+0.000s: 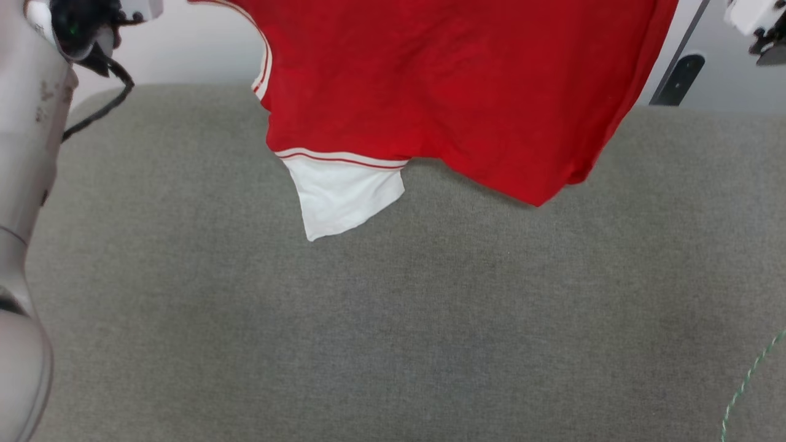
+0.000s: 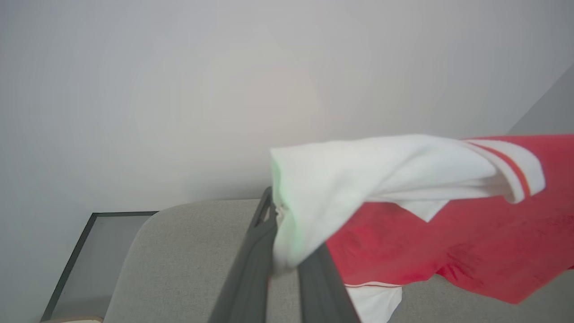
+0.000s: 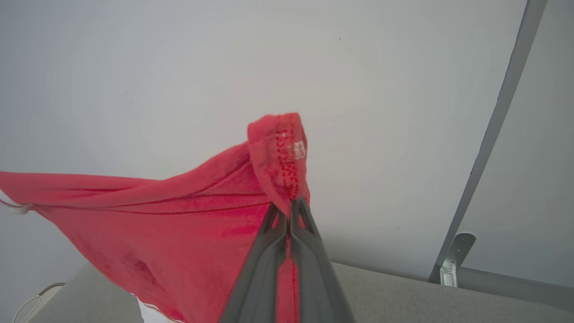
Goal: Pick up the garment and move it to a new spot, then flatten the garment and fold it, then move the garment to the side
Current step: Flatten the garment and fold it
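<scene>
The left gripper (image 2: 280, 215) is pressed together on the bunched white sleeve (image 2: 358, 179) of the garment (image 1: 442, 92), and the cloth wraps over its fingertips so that one tip is hidden. The right gripper (image 3: 287, 211) pinches a red corner of the hem, whose stitched edge stands up just beyond its fingertips. Between the two grippers the garment hangs in the air as a red sheet, plain side to the head camera, sagging below both grippers toward the grey cloth-covered desk (image 1: 393, 337). The other sleeve (image 1: 344, 196), white with a red-and-white stripe, dangles lowest; whether it touches the desk cannot be told. Beyond both grippers is a pale wall (image 2: 179, 89). Past the right gripper, on its outer side, a grey post (image 3: 493, 134) rises from a metal bracket (image 3: 453, 260) at the desk's far edge. Below the left gripper, on its outer side, a dark-framed panel (image 2: 85, 260) lies beside the rounded desk corner. A black cable (image 1: 98, 110) loops from the left wrist beside the pale forearm (image 1: 24, 184), and a green-and-white cord (image 1: 746, 380) lies on the desk well below the right gripper
</scene>
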Robot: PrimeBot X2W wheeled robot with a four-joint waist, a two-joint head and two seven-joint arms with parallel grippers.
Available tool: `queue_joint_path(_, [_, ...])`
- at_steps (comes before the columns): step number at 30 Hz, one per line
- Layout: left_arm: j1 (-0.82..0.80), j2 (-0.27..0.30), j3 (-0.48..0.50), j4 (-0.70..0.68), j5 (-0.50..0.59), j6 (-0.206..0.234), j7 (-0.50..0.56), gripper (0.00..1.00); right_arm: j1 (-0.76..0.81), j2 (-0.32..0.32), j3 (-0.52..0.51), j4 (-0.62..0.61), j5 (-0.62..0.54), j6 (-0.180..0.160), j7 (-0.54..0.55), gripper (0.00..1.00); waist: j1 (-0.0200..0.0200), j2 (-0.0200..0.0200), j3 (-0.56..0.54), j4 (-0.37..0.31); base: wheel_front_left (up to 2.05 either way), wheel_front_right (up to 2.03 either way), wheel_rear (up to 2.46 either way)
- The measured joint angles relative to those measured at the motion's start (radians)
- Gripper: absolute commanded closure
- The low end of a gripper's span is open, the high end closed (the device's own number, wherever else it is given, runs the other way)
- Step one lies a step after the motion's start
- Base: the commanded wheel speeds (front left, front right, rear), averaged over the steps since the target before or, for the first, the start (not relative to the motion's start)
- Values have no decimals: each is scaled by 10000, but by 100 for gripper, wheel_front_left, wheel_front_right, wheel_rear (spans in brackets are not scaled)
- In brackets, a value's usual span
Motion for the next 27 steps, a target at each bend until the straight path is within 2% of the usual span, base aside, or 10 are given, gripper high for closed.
queue_joint_path(6, [-392,-10,-56,213,105,2,-244,100,-561,155,-15,272,-69,0,-253,100,0,-1,587,-81,0,0,0])
queue_joint_path(10, [-887,-10,-77,341,295,215,-780,100,-1140,464,40,610,-345,0,-761,100,0,0,1105,-165,0,0,0])
queue_joint_path(18, [-2591,-314,-209,295,821,412,-2105,100,-2705,1103,-4,1701,-1260,-13,-3241,100,0,0,2263,-438,0,0,0])
queue_joint_path(24, [-4055,-663,-238,301,1135,502,-2976,100,-3824,1223,-69,2405,-1912,-13,-5488,100,0,0,3109,-542,0,0,0])
queue_joint_path(27, [-4684,-731,-232,347,1229,481,-3346,100,-4329,1210,-259,2635,-2263,-15,-5963,100,0,0,3509,-535,0,0,0])
